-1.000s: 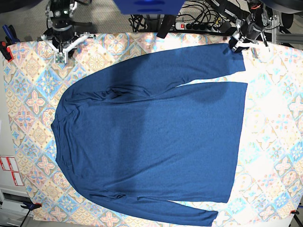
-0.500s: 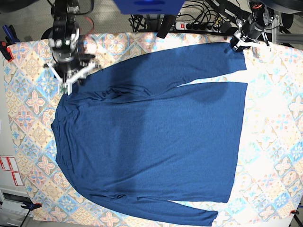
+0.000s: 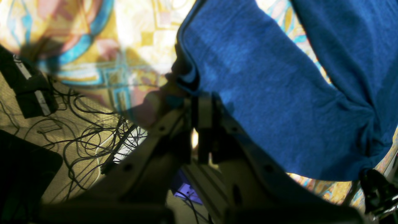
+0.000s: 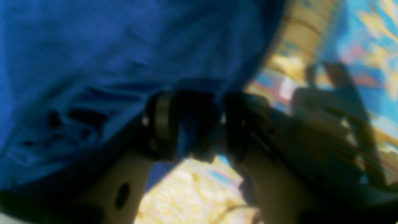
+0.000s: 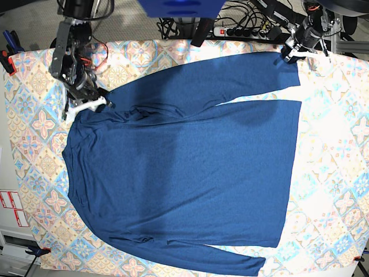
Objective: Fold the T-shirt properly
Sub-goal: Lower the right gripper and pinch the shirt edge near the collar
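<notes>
left claw (image 5: 290, 53) clamped on T-shirt (image 5: 184, 167) cuff | right claw (image 5: 86, 105) parted astride shoulder | risk: shallow bite, shoulder slips, fold skews

I'm seeing the pastel tablecloth with its blue, yellow and pink tile pattern (image 5: 331, 156) spread flat right across the table. Behind its far edge I've got a white power strip (image 5: 239, 30) sitting among a tangle of black cables (image 5: 253, 14) on the beige floor. Down at the near left corner, white labels with red print (image 5: 12, 208) sit just off the cloth's edge.
</notes>
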### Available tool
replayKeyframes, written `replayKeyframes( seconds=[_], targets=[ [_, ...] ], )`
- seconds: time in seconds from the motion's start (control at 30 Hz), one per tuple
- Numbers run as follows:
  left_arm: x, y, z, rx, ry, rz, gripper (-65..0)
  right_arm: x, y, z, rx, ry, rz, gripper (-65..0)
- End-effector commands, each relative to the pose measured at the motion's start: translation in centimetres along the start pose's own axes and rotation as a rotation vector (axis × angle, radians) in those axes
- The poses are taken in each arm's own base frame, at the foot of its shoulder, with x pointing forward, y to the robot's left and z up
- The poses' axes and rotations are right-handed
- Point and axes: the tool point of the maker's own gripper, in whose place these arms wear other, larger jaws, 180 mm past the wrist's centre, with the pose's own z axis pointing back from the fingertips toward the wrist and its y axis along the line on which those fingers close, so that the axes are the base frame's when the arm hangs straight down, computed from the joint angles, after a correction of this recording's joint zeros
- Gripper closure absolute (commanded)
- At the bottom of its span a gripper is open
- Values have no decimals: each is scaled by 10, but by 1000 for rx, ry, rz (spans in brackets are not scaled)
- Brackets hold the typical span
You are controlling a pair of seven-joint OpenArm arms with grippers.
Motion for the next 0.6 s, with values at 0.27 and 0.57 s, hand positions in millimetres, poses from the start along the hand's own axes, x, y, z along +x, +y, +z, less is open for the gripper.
replayKeyframes(
  seconds=[0.27, 0.57],
  targets=[
    [6, -2, 4, -10, -15, -15, 0, 6, -4, -9, -4, -5, -17, -241],
    [7, -3, 3, -11, -17, -16, 0, 6, -25, -15, -46, 7, -82, -241]
  ],
)
